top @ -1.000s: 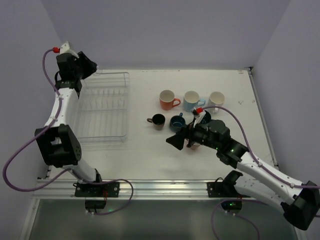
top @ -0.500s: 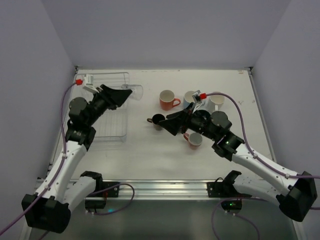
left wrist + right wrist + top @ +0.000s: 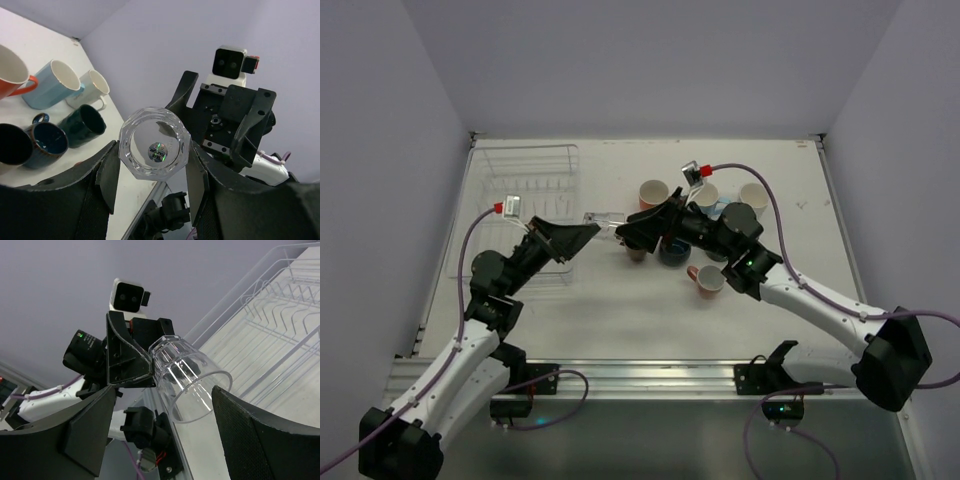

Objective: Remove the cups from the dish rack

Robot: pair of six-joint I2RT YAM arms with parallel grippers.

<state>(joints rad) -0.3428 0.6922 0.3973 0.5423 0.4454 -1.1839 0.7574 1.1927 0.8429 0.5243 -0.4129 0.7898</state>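
Observation:
My left gripper (image 3: 590, 228) is shut on the clear glass (image 3: 604, 220) and holds it in the air, lying sideways, right of the dish rack (image 3: 525, 215). In the left wrist view the glass's base (image 3: 154, 144) sits between my fingers. My right gripper (image 3: 623, 232) is open, its fingers either side of the glass's open mouth (image 3: 192, 377), not visibly touching. On the table stand the orange (image 3: 653, 192), light blue (image 3: 705, 194), white (image 3: 754, 196), navy (image 3: 672, 250) and salmon pink (image 3: 708, 280) mugs. The dark brown (image 3: 12, 145) and dark green (image 3: 82, 125) mugs show in the left wrist view.
The wire rack (image 3: 270, 315) holds no cups that I can see. The mugs cluster at the table's middle right, under and behind my right arm. The metal rail (image 3: 650, 372) runs along the near edge.
My left arm has swung from the rack's far corner towards the table's middle, carrying the glass. My right arm has left the salmon pink mug and reached left to the glass.

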